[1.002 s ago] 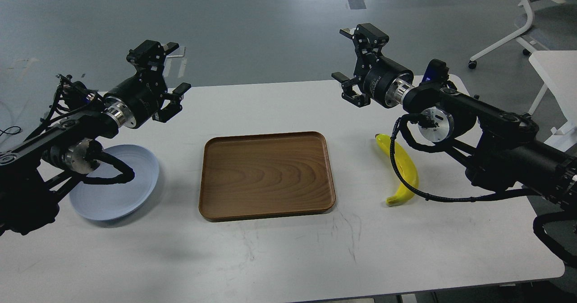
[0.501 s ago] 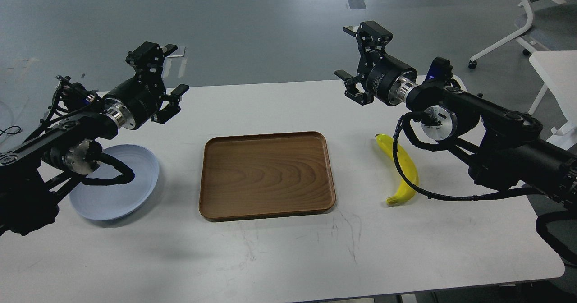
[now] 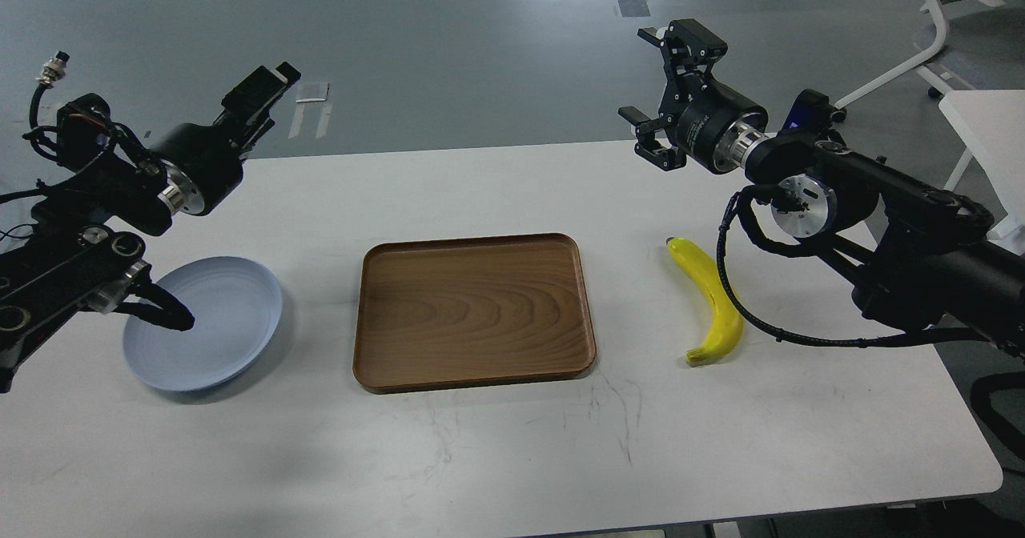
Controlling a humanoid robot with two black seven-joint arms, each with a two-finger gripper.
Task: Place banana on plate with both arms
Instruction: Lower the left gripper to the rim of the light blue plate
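Observation:
The yellow banana (image 3: 711,307) lies on the white table (image 3: 512,450), right of the tray, with its dark tip away from me. The pale blue-grey plate (image 3: 216,338) lies at the left of the table, empty. My left gripper (image 3: 260,94) is in the air behind the plate, near the table's far left edge. It is turned edge-on, so its two fingers cannot be told apart. My right gripper (image 3: 641,75) is open and empty, held in the air above the table's far edge, well behind the banana. A black cable from the right arm runs along the right edge of the banana.
A rectangular brown wooden tray (image 3: 474,310) lies empty in the middle of the table between plate and banana. A white office chair (image 3: 937,18) and a second white table (image 3: 989,134) stand at the far right, on grey floor.
My left arm has drawn back to the left and its wrist has rolled, uncovering more of the plate. My right gripper has moved right and up, away from the table's middle. Banana and plate have not moved.

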